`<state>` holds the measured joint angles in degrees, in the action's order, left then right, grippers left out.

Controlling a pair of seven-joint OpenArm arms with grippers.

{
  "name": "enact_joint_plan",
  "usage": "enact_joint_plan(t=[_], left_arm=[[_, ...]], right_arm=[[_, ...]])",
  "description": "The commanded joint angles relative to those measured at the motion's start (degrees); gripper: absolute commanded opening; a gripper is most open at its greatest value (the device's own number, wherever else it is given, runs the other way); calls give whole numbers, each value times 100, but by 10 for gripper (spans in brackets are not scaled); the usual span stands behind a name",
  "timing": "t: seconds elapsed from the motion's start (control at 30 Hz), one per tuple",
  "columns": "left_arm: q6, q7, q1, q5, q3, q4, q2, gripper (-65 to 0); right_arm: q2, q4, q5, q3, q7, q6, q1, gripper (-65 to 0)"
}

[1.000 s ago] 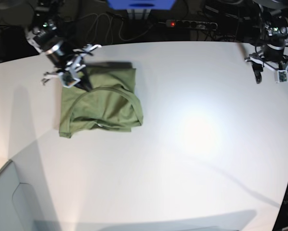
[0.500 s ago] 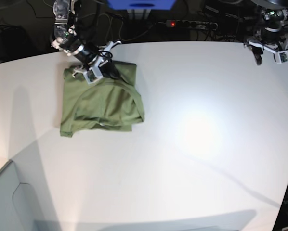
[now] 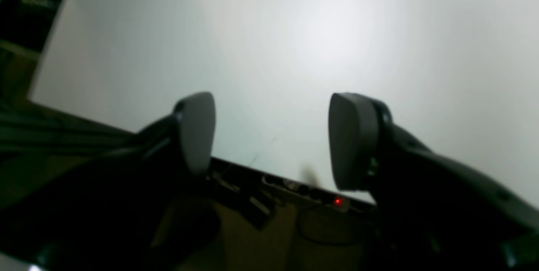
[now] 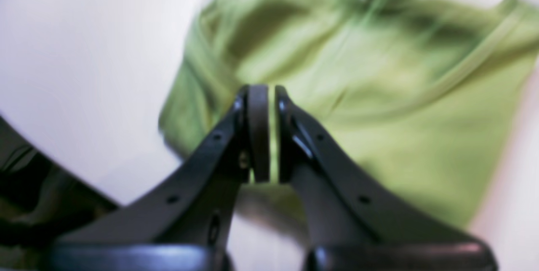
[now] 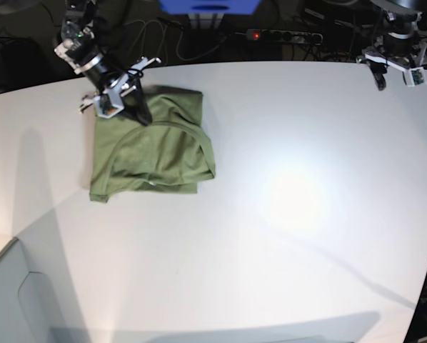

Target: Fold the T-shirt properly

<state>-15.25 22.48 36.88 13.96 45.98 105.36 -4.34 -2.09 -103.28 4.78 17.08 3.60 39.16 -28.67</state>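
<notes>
The T-shirt [image 5: 153, 146] lies folded compact on the tabletop's [image 5: 285, 214] far-left part. Right fingers [image 4: 257, 132] pressed together, holding nothing, over its top edge; left fingers [image 3: 196, 130] spread wide, empty, well apart. Smoothing should go gently, without dragging layers

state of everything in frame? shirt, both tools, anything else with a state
T-shirt: folded into a rough rectangle, lying flat on the table, slightly wrinkled.
Right tool: shut, over the shirt's far edge; no cloth visibly pinched between the pads.
Left tool: open, empty, above the table's far edge, away from the shirt.
Power strip: red light on, behind the table.
</notes>
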Motion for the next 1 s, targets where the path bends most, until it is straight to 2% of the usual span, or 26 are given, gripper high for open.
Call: enact_joint_plan(t=[0.0, 0.1, 0.2, 0.4, 0.53, 0.63, 0.7, 0.83, 0.97], left_arm=[[17, -99, 105, 95, 40, 185, 60, -281], [17, -99, 422, 349, 40, 396, 218, -434], [17, -99, 844, 640, 40, 492, 438, -650], [17, -99, 1494, 666, 5, 361, 983, -650], [17, -99, 1485, 657, -4, -431, 1186, -650], [17, -151, 1248, 657, -242, -1363, 1045, -650], [34, -151, 949, 604, -453, -2154, 781, -650], [26, -195, 202, 68, -857, -3789, 394, -650], [26, -1092, -378, -354, -892, -5099, 386, -650]], right_arm=[[11, -173, -218, 169, -144, 71, -92, -650], [11, -304, -473, 705, -135, 71, -259, -650], [11, -304, -684, 1224, -135, 71, -637, -650], [11, -287, -904, 1637, -135, 71, -1744, -650], [20, -41, -895, 1558, -135, 62, -2246, -650], [90, 592, -878, 1400, -135, 62, -2210, -650], [283, 1269, -869, 1162, -135, 62, -2017, -650], [776, 3045, -878, 529, -206, 62, -1375, -650], [1031, 4786, -878, -42, -496, 62, -575, -650]])
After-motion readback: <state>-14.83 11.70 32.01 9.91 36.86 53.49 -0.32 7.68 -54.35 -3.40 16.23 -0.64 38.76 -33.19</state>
